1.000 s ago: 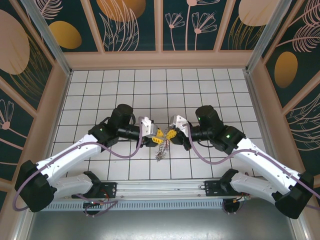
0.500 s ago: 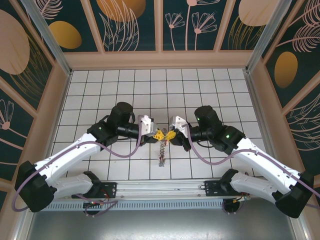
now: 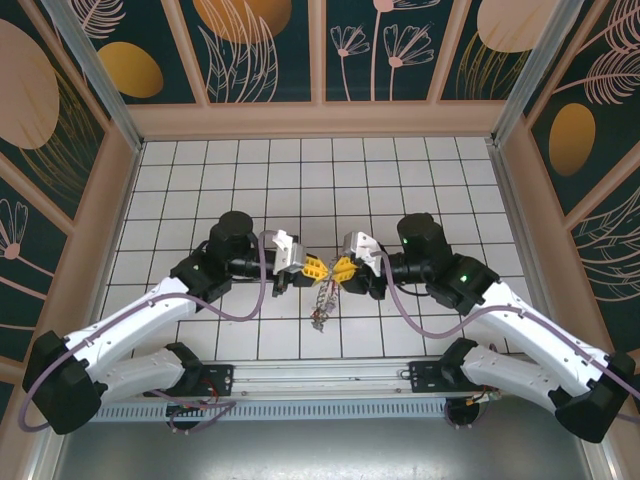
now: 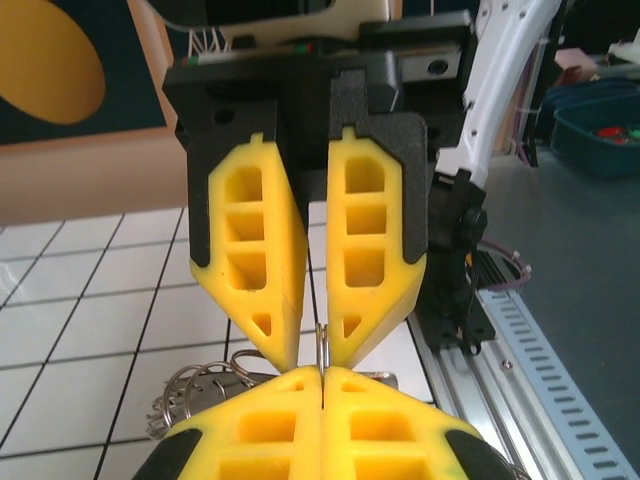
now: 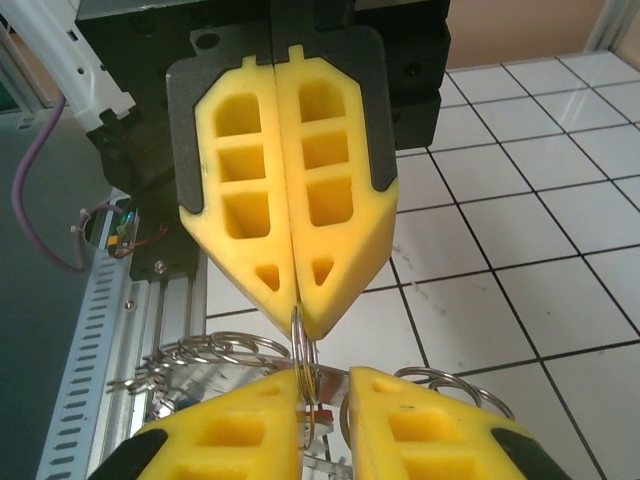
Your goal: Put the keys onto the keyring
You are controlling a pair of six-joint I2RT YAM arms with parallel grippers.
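Two tools meet above the tiled table: the left gripper, jaws pressed together on a thin loop of the keyring, and the right gripper, jaws slightly apart around that loop. The keyring hangs under them.

Hangs as a silvery bunch, the keyring, over the worktop at front centre, lower end near the tiles, contact not clear. Up close, shows as thin wire loops: one upright, edge-on, pinched at the yellow tips of the left end effector; smaller split rings fanned out below on both sides. Of the keys, some red and a few flat metal pieces among the loops.
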